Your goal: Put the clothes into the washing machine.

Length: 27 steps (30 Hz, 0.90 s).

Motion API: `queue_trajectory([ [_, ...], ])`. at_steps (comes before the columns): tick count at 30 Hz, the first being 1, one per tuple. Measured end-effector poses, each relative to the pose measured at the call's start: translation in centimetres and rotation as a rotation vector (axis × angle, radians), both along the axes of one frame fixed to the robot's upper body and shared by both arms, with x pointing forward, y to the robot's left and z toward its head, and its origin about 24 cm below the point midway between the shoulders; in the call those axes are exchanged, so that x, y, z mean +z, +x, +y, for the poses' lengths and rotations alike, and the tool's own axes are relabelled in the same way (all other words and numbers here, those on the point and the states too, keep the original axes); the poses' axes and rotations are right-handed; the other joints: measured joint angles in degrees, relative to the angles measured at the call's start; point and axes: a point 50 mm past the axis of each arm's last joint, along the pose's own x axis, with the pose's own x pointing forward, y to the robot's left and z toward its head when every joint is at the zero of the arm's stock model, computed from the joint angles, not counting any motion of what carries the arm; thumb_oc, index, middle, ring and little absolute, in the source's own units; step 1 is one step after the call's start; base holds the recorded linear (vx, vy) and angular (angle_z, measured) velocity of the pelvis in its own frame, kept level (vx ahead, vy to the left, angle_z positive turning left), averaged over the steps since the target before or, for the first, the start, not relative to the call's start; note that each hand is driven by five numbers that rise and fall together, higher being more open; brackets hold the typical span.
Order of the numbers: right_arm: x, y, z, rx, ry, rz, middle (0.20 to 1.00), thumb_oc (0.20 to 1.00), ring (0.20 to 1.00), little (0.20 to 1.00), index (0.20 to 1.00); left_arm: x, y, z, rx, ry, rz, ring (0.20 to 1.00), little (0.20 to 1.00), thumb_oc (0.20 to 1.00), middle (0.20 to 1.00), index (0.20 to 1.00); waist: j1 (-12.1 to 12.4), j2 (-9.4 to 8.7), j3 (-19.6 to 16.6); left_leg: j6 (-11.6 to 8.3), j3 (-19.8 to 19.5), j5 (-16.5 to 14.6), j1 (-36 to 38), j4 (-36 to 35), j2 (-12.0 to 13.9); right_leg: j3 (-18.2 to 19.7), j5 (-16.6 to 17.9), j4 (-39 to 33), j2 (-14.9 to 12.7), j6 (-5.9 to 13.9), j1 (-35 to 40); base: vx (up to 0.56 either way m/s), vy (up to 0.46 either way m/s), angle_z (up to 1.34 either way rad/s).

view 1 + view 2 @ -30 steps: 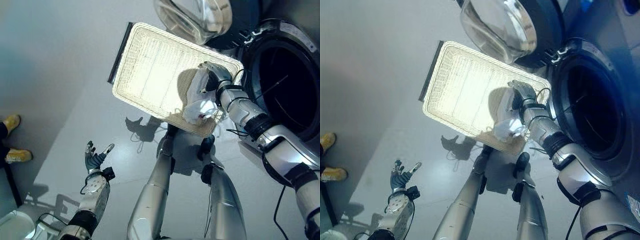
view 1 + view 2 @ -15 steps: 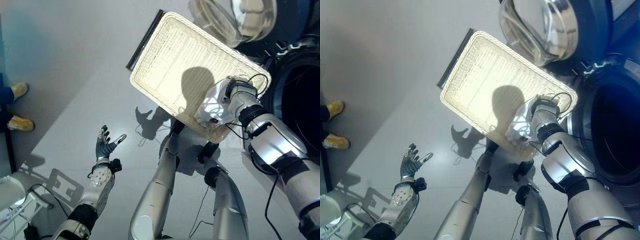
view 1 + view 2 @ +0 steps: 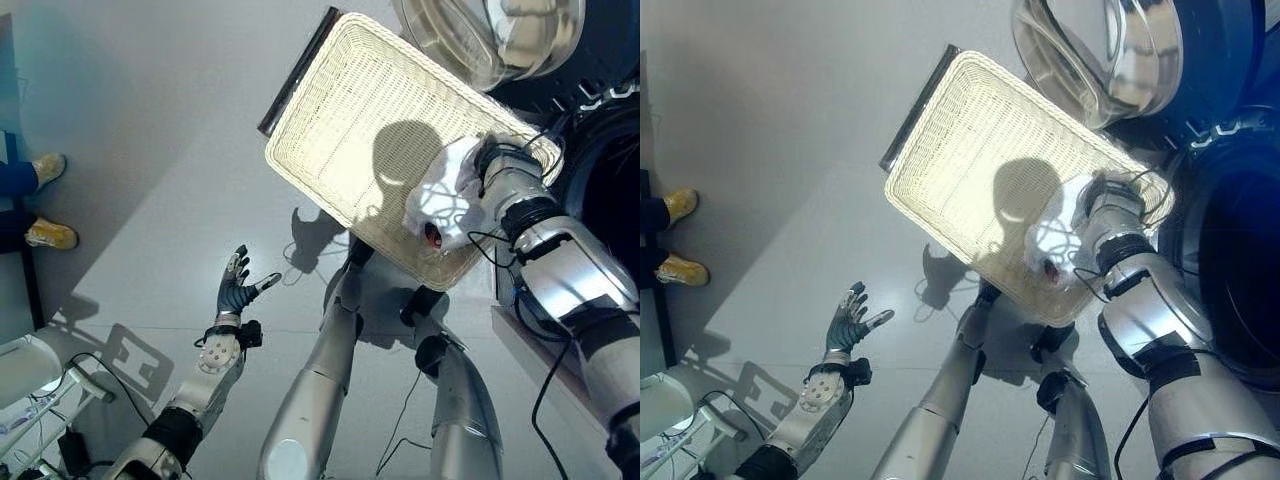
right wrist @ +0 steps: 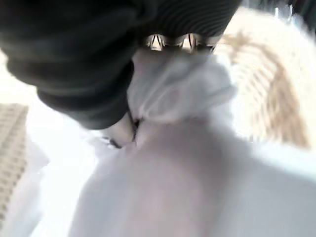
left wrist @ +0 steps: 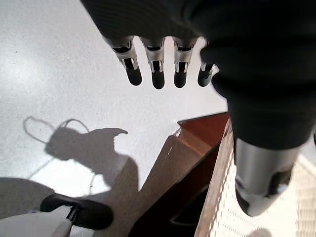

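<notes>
One white garment bunched in right hand, fingers curled into cloth, above near corner of wicker basket. Soft, light, likely to trail; hold by gathered middle. Washing machine drum just beside hand. Left hand spread, holding nothing, over grey floor.

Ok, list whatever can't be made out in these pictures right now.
- Right hand, eye views: its fingers are buried in the white garment.
- Garment, right wrist view: bunched and blurred against the hand, so its type is unreadable.
- Washing machine drum, eye views: dark inside and cut off by the edge.
- Person's shoes: the rest is cut off at the edge.
</notes>
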Motion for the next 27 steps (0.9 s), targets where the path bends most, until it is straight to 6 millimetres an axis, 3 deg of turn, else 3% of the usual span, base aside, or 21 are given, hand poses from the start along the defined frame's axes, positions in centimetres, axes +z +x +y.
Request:
queue_trajectory([
  [5,-2.9,0.1,1.4,0.145,0.324,-0.033,0.2,0.2,0.2,0.2,0.2,0.3,0.3,0.1,0.003,0.004,-0.009,1.0,1.0,1.0,1.0,1.0,-2.58,-0.08,0.05,0.28,1.07,0.19,0.51,-0.06,0.54,0.63,0.24,-1.18,0.58,-0.11,0.6,-0.03,-0.023,-0.08],
  [7,-4.4,-0.2,3.1,0.257,0.458,-0.036,0.2,0.2,0.2,0.2,0.2,0.5,0.4,0.4,0.021,0.005,-0.014,1.0,1.0,1.0,1.0,1.0,-3.46,-0.61,0.4,0.41,2.73,0.11,1.33,-0.04,1.44,1.68,1.22,-2.77,1.58,-0.3,1.55,-0.03,0.008,-0.25],
  [9,-5.4,-0.7,5.4,0.377,0.611,-0.041,0.2,0.2,0.2,0.2,0.2,0.5,0.4,1.4,0.06,0.017,-0.013,1.0,1.0,1.0,1.0,1.0,-4.66,-1.97,1.29,0.62,4.75,-0.13,3.2,-0.27,2.22,3.38,1.95,-3.53,2.36,-0.45,2.76,-0.01,-0.002,-0.34],
  [11,-6.6,-1.3,6.3,0.429,0.746,-0.028,0.2,0.2,0.2,0.2,0.2,0.6,0.4,2.0,0.081,0.019,-0.017,1.0,1.0,1.0,1.0,1.0,-7.03,-2.81,1.77,0.36,5.72,-0.55,5.05,-0.8,2.96,4.64,2.44,-4.68,3.02,-0.19,4.19,-0.04,0.004,-0.34],
  [13,-6.8,-2.0,7.4,0.503,0.896,-0.041,0.2,0.2,0.2,0.2,0.2,0.4,0.1,3.0,0.125,0.021,-0.012,1.0,1.0,1.0,1.0,1.0,-7.45,-4.26,2.05,0.6,7.69,-0.51,6.25,-0.81,3.36,5.88,3.23,-5.11,3.76,-0.28,4.9,-0.05,0.011,-0.34],
  [18,-9.0,-3.0,5.9,0.464,1.423,-0.067,0.2,0.2,0.2,0.2,0.2,-0.3,-0.1,3.9,0.161,0.039,0.013,1.0,1.0,1.0,1.0,1.0,-9.99,-4.67,2.16,0.71,9.88,-0.86,7.21,-0.97,4.43,8.52,5.04,-6.73,5.02,0.0,5.25,-0.02,-0.002,-0.28],
  [21,-10.7,-3.6,6.1,0.435,1.75,-0.106,0.2,0.2,0.2,0.2,0.2,-1.0,-0.3,4.3,0.189,0.044,0.037,1.0,1.0,1.0,1.0,1.0,-11.51,-4.63,2.19,0.99,11.44,-0.71,7.95,-1.0,4.67,10.24,5.7,-6.79,5.35,-0.21,5.29,-0.03,0.026,-0.21],
  [24,-12.0,-4.2,6.4,0.39,2.108,-0.217,0.2,0.2,0.2,0.2,0.2,-2.0,-0.5,3.7,0.209,0.03,0.06,1.0,1.0,1.0,1.0,1.0,-12.08,-4.27,2.42,1.5,13.53,-0.65,9.69,-1.47,4.65,11.83,6.15,-7.03,5.25,-0.06,6.14,-0.02,0.045,-0.22],
  [26,-12.1,-4.2,6.3,0.378,2.178,-0.259,0.2,0.2,0.2,0.2,0.2,-2.0,-0.5,3.6,0.211,0.027,0.059,1.0,1.0,1.0,1.0,1.0,-12.07,-4.26,2.42,1.61,13.94,-0.69,10.09,-1.63,4.65,12.46,6.21,-7.02,5.27,0.03,6.24,-0.01,0.024,-0.14],
  [27,-11.8,-4.2,5.3,0.34,2.331,-0.422,0.2,0.2,0.2,0.2,0.2,-2.3,-0.6,3.2,0.211,0.022,0.055,1.0,1.0,1.0,1.0,1.0,-12.08,-3.89,2.61,1.78,14.71,-0.72,10.9,-1.93,4.55,12.83,6.32,-6.96,5.11,0.2,6.56,0.0,0.03,-0.14],
])
